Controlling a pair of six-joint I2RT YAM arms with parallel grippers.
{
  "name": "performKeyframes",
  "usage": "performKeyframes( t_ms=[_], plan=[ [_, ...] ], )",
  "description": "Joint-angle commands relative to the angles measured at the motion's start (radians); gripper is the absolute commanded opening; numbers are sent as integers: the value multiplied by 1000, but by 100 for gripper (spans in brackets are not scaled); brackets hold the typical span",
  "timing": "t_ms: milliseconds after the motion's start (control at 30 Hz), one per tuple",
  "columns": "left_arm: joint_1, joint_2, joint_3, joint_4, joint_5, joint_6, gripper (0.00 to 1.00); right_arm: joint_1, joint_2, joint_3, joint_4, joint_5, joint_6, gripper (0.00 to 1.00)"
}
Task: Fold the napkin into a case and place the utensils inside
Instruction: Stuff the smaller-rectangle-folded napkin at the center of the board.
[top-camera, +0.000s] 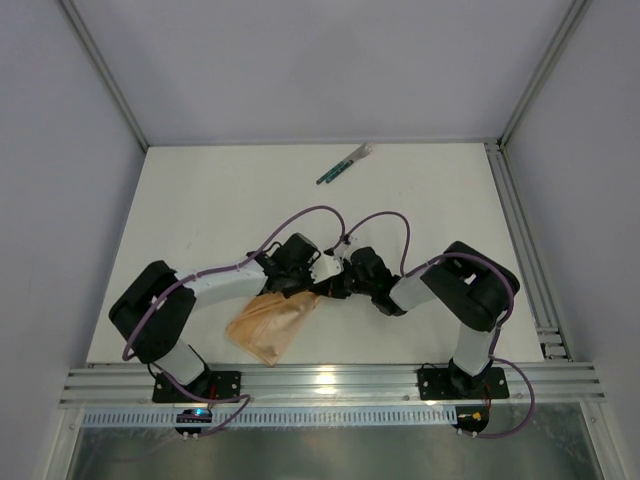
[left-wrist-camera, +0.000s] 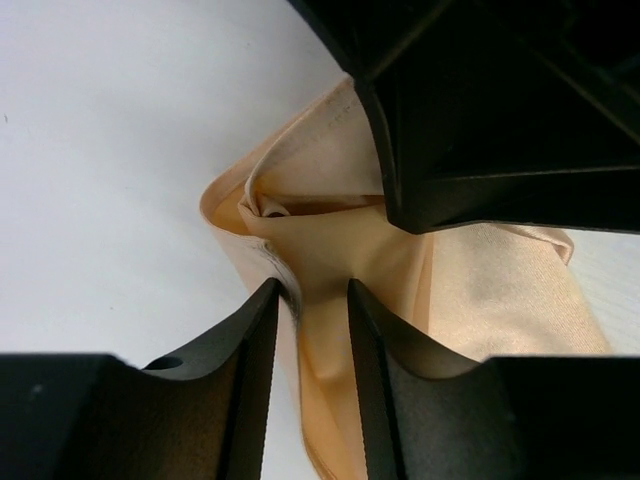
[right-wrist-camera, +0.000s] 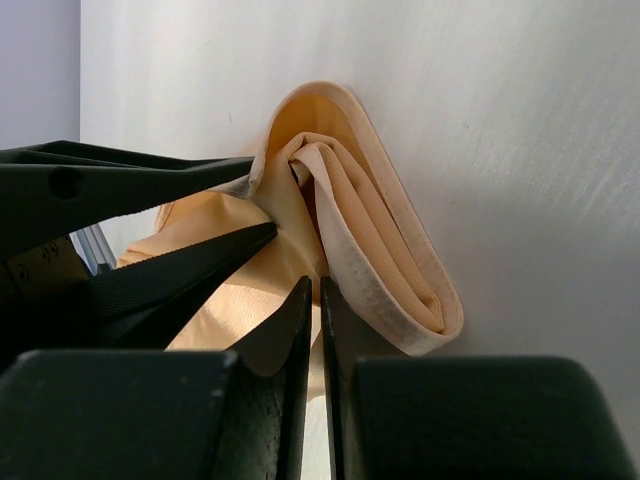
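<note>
The peach-tan napkin (top-camera: 268, 325) lies bunched and partly folded near the table's front edge, between the two arms. My left gripper (left-wrist-camera: 310, 290) stands over its far corner, jaws apart, with a loose ridge of napkin (left-wrist-camera: 500, 300) running through the gap. My right gripper (right-wrist-camera: 320, 285) meets it from the right, jaws almost together on a thin layer of the rolled napkin (right-wrist-camera: 390, 250) at its hem. In the top view both grippers (top-camera: 325, 278) crowd over that same corner. The utensils (top-camera: 345, 164), green-handled with pale ends, lie together far back on the table.
The white table (top-camera: 200, 220) is bounded by aluminium rails along the front (top-camera: 330, 385) and down the right side (top-camera: 525, 250). Purple cables (top-camera: 310, 212) loop above both wrists. The right arm's black body (left-wrist-camera: 480, 120) fills the upper right of the left wrist view.
</note>
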Motion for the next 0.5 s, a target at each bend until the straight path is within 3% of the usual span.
performKeyframes(
  t_ms=[0,100,233,467],
  plan=[
    [2,-8,3,53,-35,-4,34,2,29,0,-28,12,-22,11],
    [9,-43,15,46,-24,-8,31,0,32,0,-23,9,-19,11],
    [75,-111,57,-6,92,-56,33,2,37,2,-20,9,-19,11],
    [170,-80,80,-54,198,-43,45,2,42,1,-14,6,-19,11]
  ],
)
